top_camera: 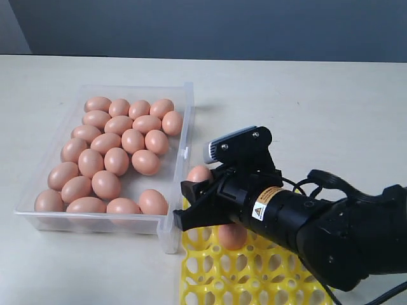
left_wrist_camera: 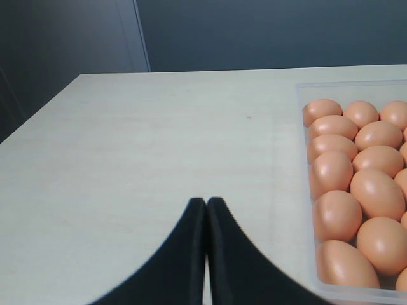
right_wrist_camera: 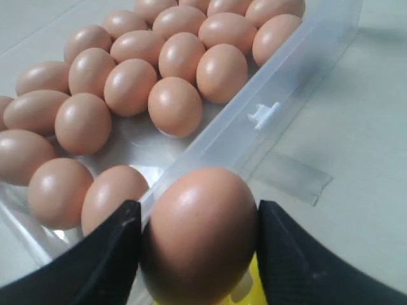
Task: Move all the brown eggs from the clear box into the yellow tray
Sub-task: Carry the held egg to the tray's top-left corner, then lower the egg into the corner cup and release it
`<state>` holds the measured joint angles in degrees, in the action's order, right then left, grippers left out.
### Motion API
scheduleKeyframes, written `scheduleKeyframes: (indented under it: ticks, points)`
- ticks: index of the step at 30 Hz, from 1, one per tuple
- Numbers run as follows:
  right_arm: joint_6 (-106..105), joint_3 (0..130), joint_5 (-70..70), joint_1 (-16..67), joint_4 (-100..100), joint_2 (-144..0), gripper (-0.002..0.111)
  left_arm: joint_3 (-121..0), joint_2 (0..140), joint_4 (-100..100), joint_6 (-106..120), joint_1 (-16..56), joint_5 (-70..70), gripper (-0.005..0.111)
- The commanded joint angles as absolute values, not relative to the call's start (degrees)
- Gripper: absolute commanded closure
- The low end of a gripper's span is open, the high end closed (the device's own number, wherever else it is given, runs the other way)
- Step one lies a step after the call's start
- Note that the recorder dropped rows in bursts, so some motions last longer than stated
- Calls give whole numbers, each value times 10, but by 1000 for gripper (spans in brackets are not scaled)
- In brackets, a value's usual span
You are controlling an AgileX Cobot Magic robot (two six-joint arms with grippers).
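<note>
- One brown egg (right_wrist_camera: 200,235) is clasped between the right fingers (right_wrist_camera: 299,260), which are spread to about the egg's width and pressed against its two sides.
- This egg is carried just outside the long wall of the clear box (top_camera: 187,121), over the corner of the yellow tray (top_camera: 210,279) that lies nearest that wall.
- The step in hand is judged to be the setting-down of this egg. Whether it is already seated in a cup cannot be told.
- For the next move, the egg is to be lowered into a free corner cup. The fingers should then be parted only slightly, so that the box wall close beside them is not struck.
- One other egg (top_camera: 232,236) is seen already in the tray, under the arm.
- Some twenty brown eggs (top_camera: 117,161) are packed in the box, so the task is judged barely begun.
- Little room is left where the tray corner meets the box wall, touching or just beside it. Free room is offered by the bare desk (top_camera: 305,108) beyond both.
- The left fingers (left_wrist_camera: 184,254) are pressed together with nothing held, over bare desk beside the box, well apart from the tray.
</note>
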<state>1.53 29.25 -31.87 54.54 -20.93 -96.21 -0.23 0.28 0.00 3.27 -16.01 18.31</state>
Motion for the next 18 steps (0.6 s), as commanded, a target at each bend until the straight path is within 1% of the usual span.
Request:
scheduleKeyframes:
  ticks: [1, 15, 18]
  points:
    - [27, 290, -327, 543, -196, -984, 108, 0, 0, 0, 32, -157, 177, 106]
    - [37, 290, -344, 543, -177, -1028, 108, 0, 0, 0, 32, -157, 177, 106]
    - [56, 290, -352, 543, -144, -1030, 105, 0, 0, 0, 32, -157, 177, 106]
